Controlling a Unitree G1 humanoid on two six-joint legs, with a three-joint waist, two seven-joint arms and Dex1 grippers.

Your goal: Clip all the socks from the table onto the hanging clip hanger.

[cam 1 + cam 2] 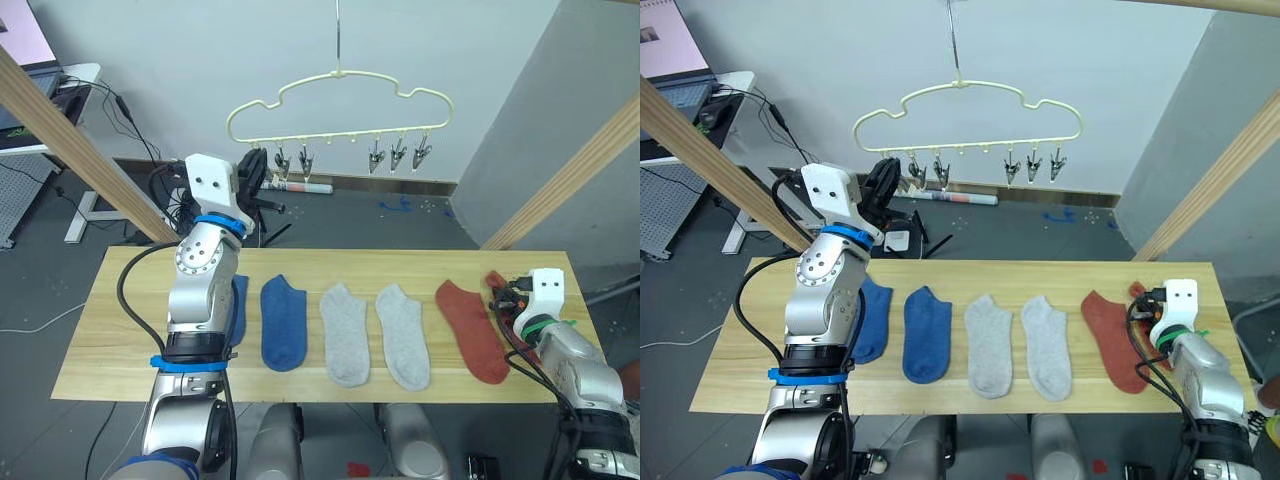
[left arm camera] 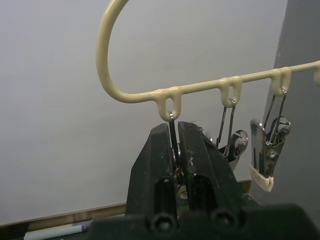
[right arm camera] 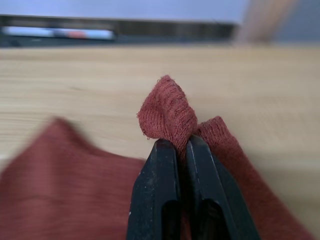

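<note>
At lower right of the head view, the right end effector pinches a rust red sock lying at the worktop edge. Upper left, the left end effector is pressed together on the outermost clip of the clip hanger. Judged next: lift the sock clear toward that clip, through open room above the other socks.

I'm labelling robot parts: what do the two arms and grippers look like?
Both arms are silver-grey metal with round joints and black cables alongside, the left one with blue rings. Each wrist carries a white block with two small holes. The left gripper and the right gripper have black jaws; green ties sit by the right wrist.
</note>
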